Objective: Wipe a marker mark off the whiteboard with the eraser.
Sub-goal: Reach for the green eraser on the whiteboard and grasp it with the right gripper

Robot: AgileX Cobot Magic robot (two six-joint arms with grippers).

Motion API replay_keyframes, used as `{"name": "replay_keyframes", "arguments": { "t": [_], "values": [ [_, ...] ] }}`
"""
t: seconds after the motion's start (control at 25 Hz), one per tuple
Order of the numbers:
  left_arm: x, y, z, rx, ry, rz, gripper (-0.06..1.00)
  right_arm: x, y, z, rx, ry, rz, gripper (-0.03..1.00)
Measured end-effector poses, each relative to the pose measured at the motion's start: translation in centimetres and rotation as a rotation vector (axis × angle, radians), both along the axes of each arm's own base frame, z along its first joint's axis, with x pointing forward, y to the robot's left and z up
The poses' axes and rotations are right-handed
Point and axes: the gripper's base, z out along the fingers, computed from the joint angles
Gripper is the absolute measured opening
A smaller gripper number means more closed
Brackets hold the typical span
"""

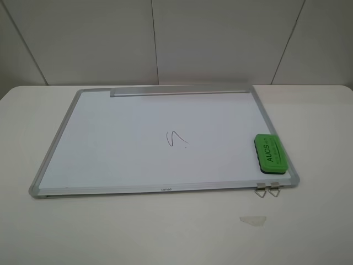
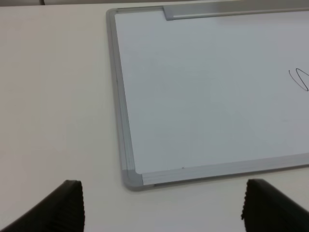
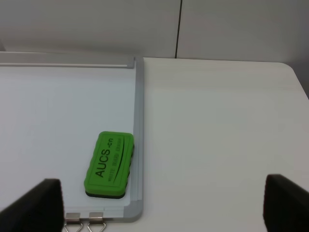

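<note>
The whiteboard (image 1: 110,138) lies flat on the table, its silver tray strip (image 1: 179,91) along the far edge. Near its middle is the marker mark (image 1: 175,139), a thin dark squiggle with a dot; the left wrist view catches part of the mark (image 2: 299,79) at its border. The green eraser (image 1: 269,154) rests on the board's near right corner, lettering up, also seen in the right wrist view (image 3: 110,164). Neither gripper shows in the high view. My left gripper (image 2: 164,212) is open above bare table by the board's near left corner (image 2: 133,179). My right gripper (image 3: 161,208) is open, back from the eraser.
Two small metal clips (image 1: 267,189) hang on the board's near edge below the eraser. A scrap of clear tape (image 1: 252,220) lies on the table in front of them. White wall panels stand behind the table.
</note>
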Motion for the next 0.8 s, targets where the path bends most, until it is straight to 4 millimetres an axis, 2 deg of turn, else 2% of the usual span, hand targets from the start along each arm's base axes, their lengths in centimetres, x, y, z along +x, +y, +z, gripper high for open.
{"name": "replay_keyframes", "arguments": {
  "t": [0.8],
  "values": [
    [0.00,0.00,0.00,0.000,0.000,0.000,0.68,0.00,0.00,0.00,0.000,0.000,0.000,0.83]
  ]
}}
